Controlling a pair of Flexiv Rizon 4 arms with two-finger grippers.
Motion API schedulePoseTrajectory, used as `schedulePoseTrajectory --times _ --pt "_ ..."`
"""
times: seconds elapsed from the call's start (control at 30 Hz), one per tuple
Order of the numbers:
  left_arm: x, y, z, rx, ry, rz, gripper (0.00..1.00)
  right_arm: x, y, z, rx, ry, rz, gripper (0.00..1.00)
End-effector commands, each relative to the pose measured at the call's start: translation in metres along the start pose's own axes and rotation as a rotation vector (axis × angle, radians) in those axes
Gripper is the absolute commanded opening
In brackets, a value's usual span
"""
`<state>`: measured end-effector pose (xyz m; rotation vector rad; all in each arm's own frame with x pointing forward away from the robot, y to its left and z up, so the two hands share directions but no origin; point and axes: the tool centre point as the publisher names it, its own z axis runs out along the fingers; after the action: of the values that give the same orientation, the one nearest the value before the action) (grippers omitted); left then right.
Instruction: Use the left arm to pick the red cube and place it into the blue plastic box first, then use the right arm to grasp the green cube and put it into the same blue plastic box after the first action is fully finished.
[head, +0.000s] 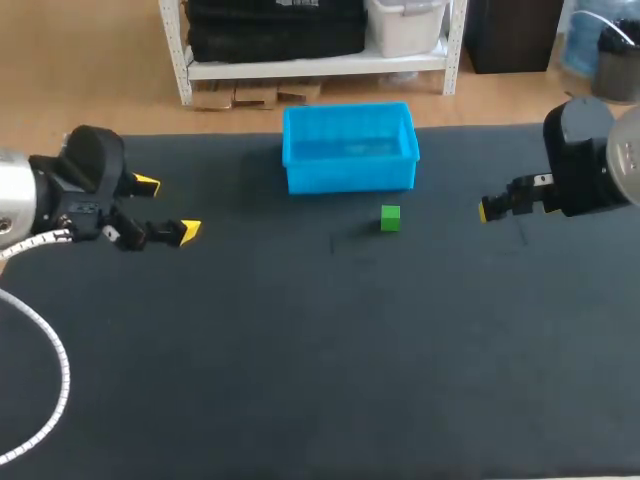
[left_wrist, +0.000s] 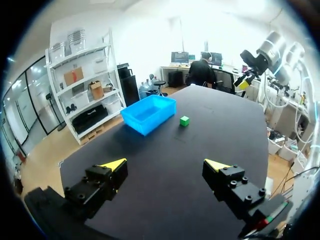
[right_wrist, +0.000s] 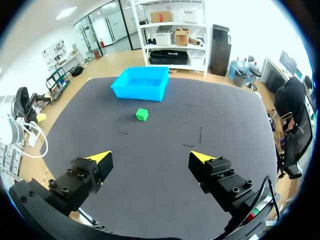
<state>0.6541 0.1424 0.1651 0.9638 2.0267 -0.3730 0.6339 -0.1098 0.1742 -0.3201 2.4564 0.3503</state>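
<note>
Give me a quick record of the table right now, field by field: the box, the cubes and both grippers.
box: blue, upright, open top, at the far side of the table
green cube: on the table just in front of the box, not touching it
red cube: not seen in any view
left gripper: open, empty, over the table's left side
right gripper: open, empty, over the table's right side
stage: green cube not yet in the box

Robotics lab, left arm (head: 45, 200), right arm (head: 590, 160), black work table (head: 300, 380)
</note>
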Motion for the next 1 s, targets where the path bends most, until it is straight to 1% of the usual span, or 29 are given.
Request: schedulePoseTrajectory --times 0.03,0.13,0.23,0.3,0.33,0.87,0.93,0.97,1.0 --pt "0.003 -0.004 0.007 -0.035 0.093 -0.015 1.0 0.002 0.0 0.0 0.003 -0.005 0.001 1.0" --pt "0.009 -0.005 0.009 -0.034 0.12 -0.037 1.0 0.002 0.0 0.0 0.003 -0.005 0.001 1.0" --pt "0.01 -0.005 0.009 -0.03 0.121 -0.042 1.0 0.002 0.0 0.0 0.003 -0.005 0.001 1.0" --pt "0.01 -0.005 0.006 -0.01 0.122 -0.051 1.0 0.002 0.0 0.0 0.003 -0.005 0.001 1.0" --pt "0.009 -0.005 0.006 -0.012 0.109 -0.055 1.0 0.002 0.0 0.0 0.003 -0.005 0.001 1.0" --pt "0.009 -0.005 0.006 -0.012 0.109 -0.055 1.0 0.002 0.0 0.0 0.003 -0.005 0.001 1.0" --pt "0.009 -0.005 0.006 -0.012 0.109 -0.055 1.0 -0.004 -0.005 0.007 -0.004 0.009 0.048 1.0" --pt "0.009 -0.005 0.006 -0.012 0.109 -0.055 1.0 -0.007 -0.005 0.013 0.011 0.059 0.048 1.0" --pt "0.009 -0.005 0.006 -0.012 0.109 -0.055 1.0 -0.012 -0.004 0.019 0.024 0.086 0.06 1.0"
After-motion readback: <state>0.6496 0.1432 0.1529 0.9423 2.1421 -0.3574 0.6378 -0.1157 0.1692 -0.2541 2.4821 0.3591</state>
